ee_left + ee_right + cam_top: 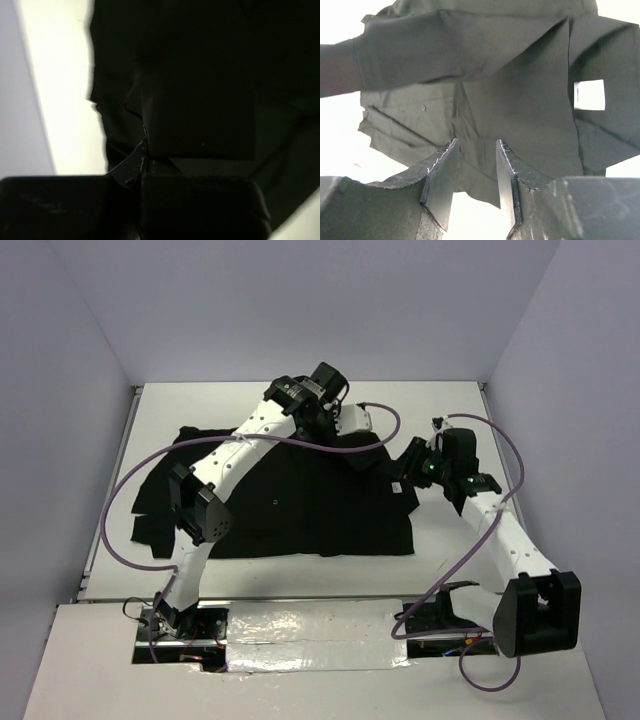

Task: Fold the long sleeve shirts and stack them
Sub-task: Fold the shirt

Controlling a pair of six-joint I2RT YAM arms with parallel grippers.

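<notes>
My right gripper (475,147) is spread at the black shirt (300,510) edge, left gripper (143,150) pressed shut, on what I can't tell; a shallow bite here slips.

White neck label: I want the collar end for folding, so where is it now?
In the top view, the white neck label sits at the black shirt's right edge, right beside the right end effector.
</notes>
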